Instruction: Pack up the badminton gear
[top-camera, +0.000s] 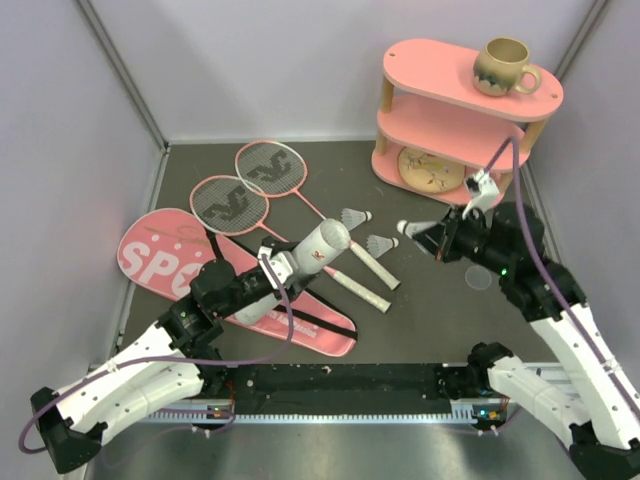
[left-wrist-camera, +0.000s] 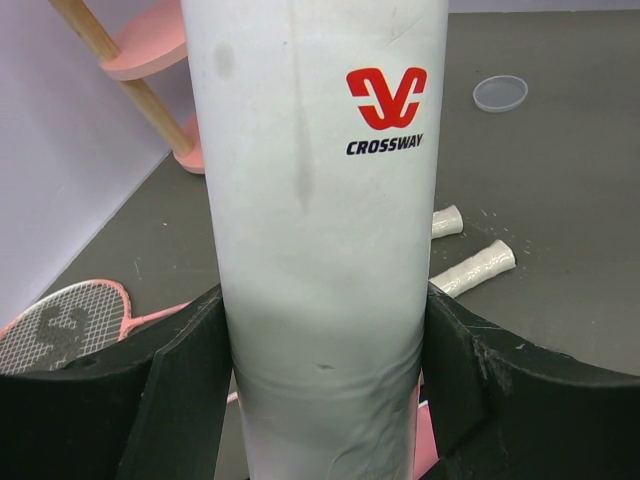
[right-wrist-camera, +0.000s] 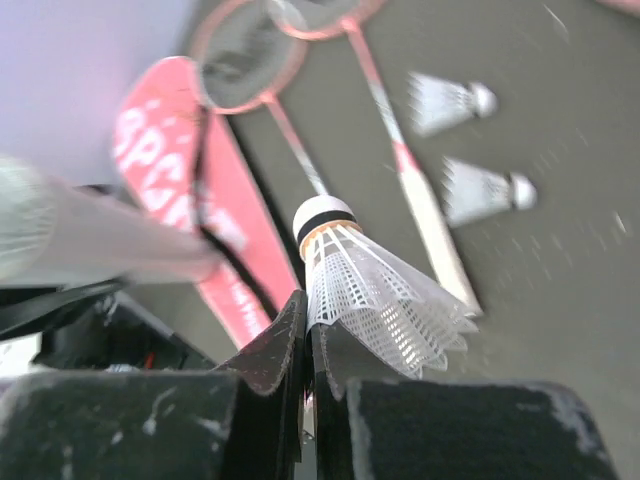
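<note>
My left gripper (top-camera: 272, 272) (left-wrist-camera: 325, 330) is shut on the long white tube (top-camera: 318, 250) (left-wrist-camera: 320, 190), holding it tilted over the pink bag (top-camera: 175, 262). My right gripper (top-camera: 432, 236) (right-wrist-camera: 308, 320) is shut on the skirt edge of a white shuttlecock (top-camera: 408, 229) (right-wrist-camera: 375, 285), held above the table with its cork pointing toward the tube. Two more shuttlecocks (top-camera: 355, 217) (top-camera: 378, 243) lie on the mat. Two pink rackets (top-camera: 270, 165) (top-camera: 228, 203) lie with their heads at the back left and their white handles (left-wrist-camera: 475, 268) near the middle.
A pink three-tier shelf (top-camera: 440, 120) with a beige mug (top-camera: 505, 67) on top stands at the back right. A clear round lid (top-camera: 481, 278) (left-wrist-camera: 500, 93) lies on the mat under my right arm. Pale walls close in the left, back and right sides.
</note>
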